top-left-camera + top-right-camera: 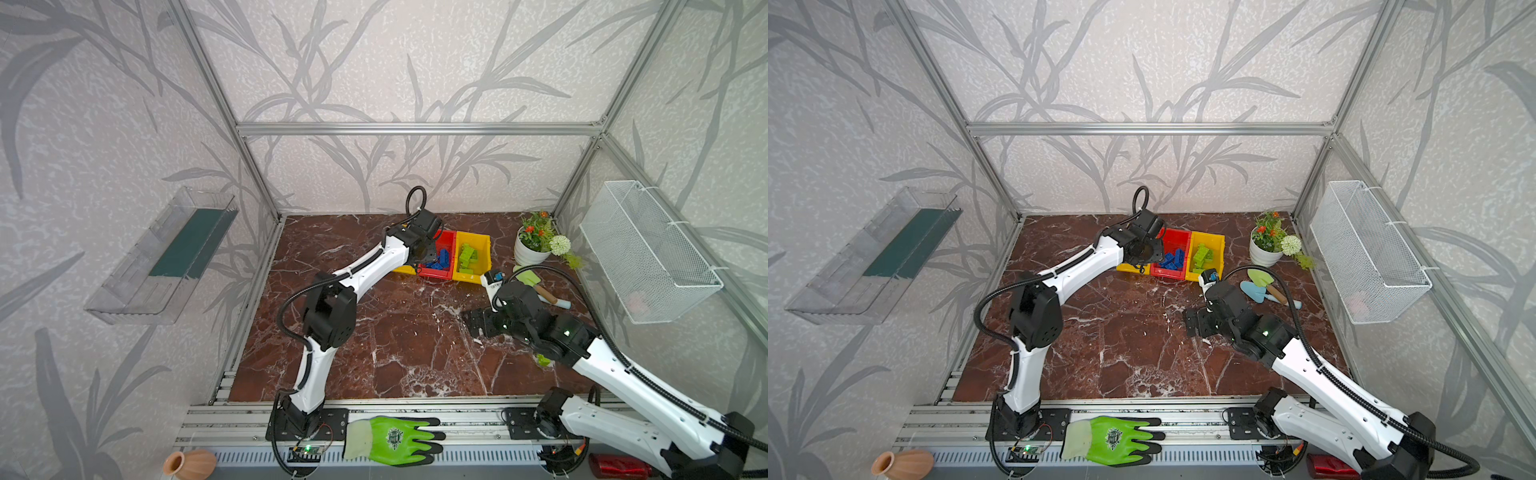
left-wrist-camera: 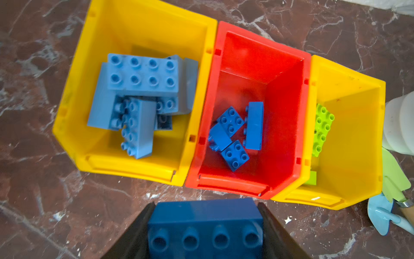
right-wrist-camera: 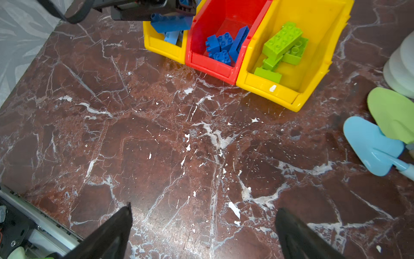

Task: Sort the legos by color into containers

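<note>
Three joined containers stand at the back of the table: a yellow bin [image 2: 74, 107] with light blue legos [image 2: 143, 74], a red bin [image 2: 246, 56] with darker blue legos [image 2: 233, 134], and a yellow bin [image 2: 358, 134] with lime green legos [image 3: 282, 41]. My left gripper [image 2: 206, 203] is shut on a dark blue 2x4 lego [image 2: 205, 224]. In the right wrist view that lego [image 3: 171, 23] hangs above the left yellow bin, close to the red one. My right gripper [image 3: 203, 209] stands open over bare table, nothing between its fingers. A small lime-green piece [image 1: 542, 359] peeks out under the right arm.
A white flower pot [image 1: 532, 249] and two toy trowels [image 1: 536, 282] lie right of the bins. A wire basket [image 1: 648, 253] hangs on the right wall, a clear tray [image 1: 166, 257] on the left. A green glove [image 1: 395, 440] and a clay vase [image 1: 189, 463] sit at the front rail.
</note>
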Robot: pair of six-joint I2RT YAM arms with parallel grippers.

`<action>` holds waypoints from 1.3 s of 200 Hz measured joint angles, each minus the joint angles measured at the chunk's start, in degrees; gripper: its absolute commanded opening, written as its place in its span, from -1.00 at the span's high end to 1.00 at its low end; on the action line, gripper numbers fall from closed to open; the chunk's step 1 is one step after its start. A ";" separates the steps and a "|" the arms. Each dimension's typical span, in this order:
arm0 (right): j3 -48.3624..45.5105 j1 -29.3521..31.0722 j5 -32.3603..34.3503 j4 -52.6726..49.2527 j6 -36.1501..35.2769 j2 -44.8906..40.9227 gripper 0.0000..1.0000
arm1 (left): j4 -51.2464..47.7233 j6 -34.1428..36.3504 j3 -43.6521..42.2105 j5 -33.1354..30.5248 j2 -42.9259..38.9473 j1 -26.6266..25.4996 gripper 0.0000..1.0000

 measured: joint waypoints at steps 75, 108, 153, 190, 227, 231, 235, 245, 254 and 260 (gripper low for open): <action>-0.52 -5.55 -1.77 -1.36 -0.11 -0.09 -0.98 | -8.66 4.35 32.76 5.09 21.99 0.79 0.16; 0.11 -7.19 -2.23 -2.21 -0.46 1.51 -0.98 | -8.79 4.57 32.76 6.40 23.30 1.68 -0.67; 2.51 -7.91 -2.45 -2.54 -0.98 3.37 -0.98 | -7.74 6.64 33.27 11.15 23.02 1.92 -0.98; 3.37 -7.96 -2.38 -2.56 -1.75 3.04 -0.98 | -5.66 8.96 24.85 13.20 14.93 1.40 -0.98; 3.37 -8.81 -0.24 -2.51 -3.23 1.99 -0.98 | 3.30 11.41 -1.70 11.69 -6.80 0.55 -0.98; 3.26 -8.92 0.33 -2.23 -3.48 1.95 -0.98 | 4.55 11.85 -5.35 11.02 -9.79 0.55 -0.99; 3.06 -8.98 0.87 -1.92 -3.76 1.84 -0.98 | 5.44 12.11 -8.76 10.36 -12.66 0.42 -0.98; 2.29 -9.18 2.36 -1.09 -4.57 1.62 -0.98 | 8.39 12.94 -17.09 8.09 -19.52 0.13 -0.98; 1.55 -9.42 3.76 -0.61 -5.31 1.49 -0.99 | 10.16 13.42 -24.44 5.01 -25.70 0.02 -0.98; 1.20 -9.73 4.46 -0.46 -5.73 1.62 -0.98 | 11.50 13.77 -28.59 2.91 -29.14 0.02 -0.98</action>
